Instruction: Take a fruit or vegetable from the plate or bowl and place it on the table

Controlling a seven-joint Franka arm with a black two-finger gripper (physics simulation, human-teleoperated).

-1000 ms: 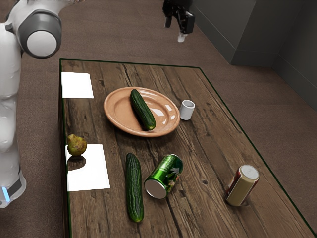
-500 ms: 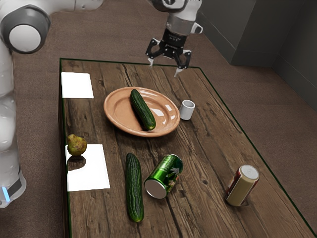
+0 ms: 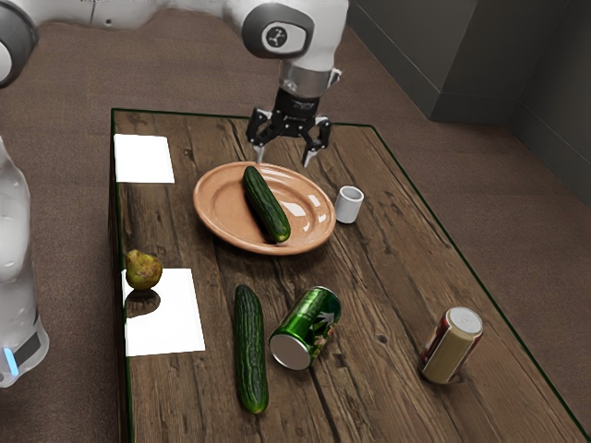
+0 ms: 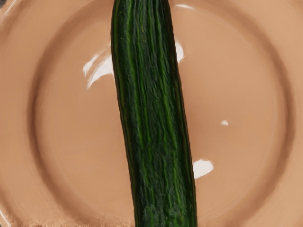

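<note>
A wood-topped table (image 3: 397, 277) spreads beneath a white robot arm (image 3: 305, 37) reaching in from the exterior view's left. A round, tan plate (image 3: 217, 208) sits toward the table's far end. One white sheet (image 3: 143, 159) lies off the plate's far side, at the exterior view's left; another white sheet (image 3: 166, 323) lies nearer the camera than the plate, on that same side. Above the plate, the black gripper (image 3: 284, 161) points downward, its fingers spread wide and holding nothing. Below it, a dark green cucumber (image 4: 151, 113) rests on the plate, stretched across its middle. A second cucumber (image 3: 250, 351) lies on the table, on the plate's near side. Next to that one is a green can (image 3: 309, 325) on its side; a tan-and-red can (image 3: 450, 346) stands upright, well apart from the plate. A brownish pear (image 3: 143, 269) is at the nearer sheet's corner, and a small white cup (image 3: 348, 206) stands just beside the plate, on the exterior view's right.
</note>
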